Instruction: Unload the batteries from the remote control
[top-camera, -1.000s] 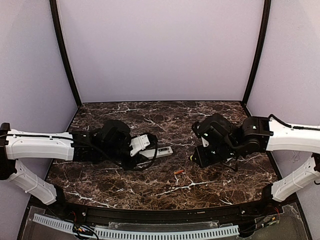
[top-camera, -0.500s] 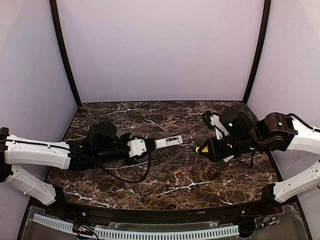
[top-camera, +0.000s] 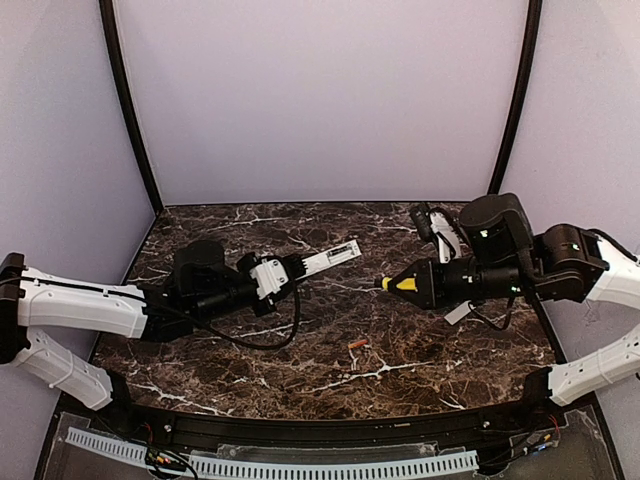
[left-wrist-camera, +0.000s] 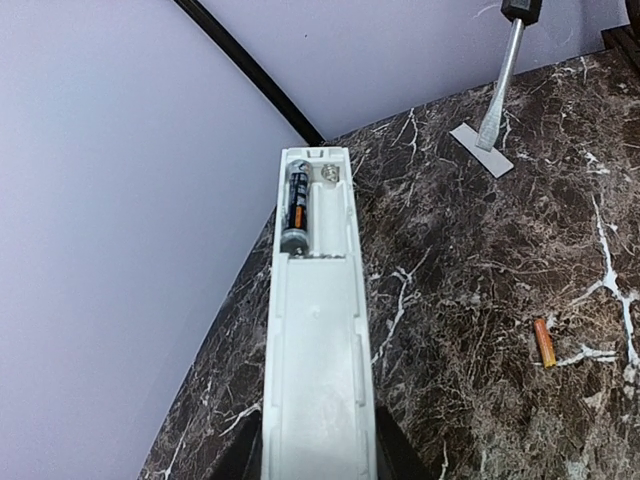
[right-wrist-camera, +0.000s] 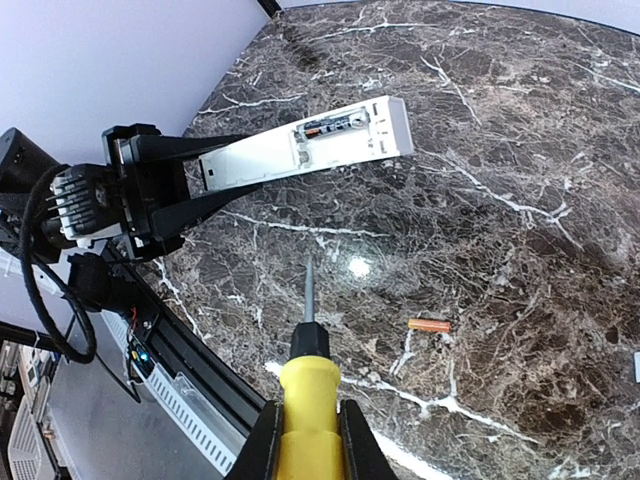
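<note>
My left gripper (top-camera: 285, 270) is shut on the remote control (top-camera: 330, 257) and holds it above the table, battery bay up. In the left wrist view the remote (left-wrist-camera: 315, 340) sits between my fingers (left-wrist-camera: 392, 452), and one orange-and-black battery (left-wrist-camera: 297, 205) lies in the left slot; the right slot is empty. A second battery (top-camera: 357, 344) lies loose on the table and also shows in both wrist views (left-wrist-camera: 543, 342) (right-wrist-camera: 429, 326). My right gripper (right-wrist-camera: 311, 440) is shut on a yellow-handled screwdriver (right-wrist-camera: 311, 385), whose tip points at the remote (right-wrist-camera: 310, 145) from a short gap.
The flat white cover strip (left-wrist-camera: 482, 150) lies on the marble table under my right gripper's wrist. Purple walls close in the back and sides. A black rail (top-camera: 320, 430) runs along the near table edge.
My left gripper has lifted the remote off the table and swung its free end up and to the right. My right arm has risen and turned the screwdriver to point left at the remote.
</note>
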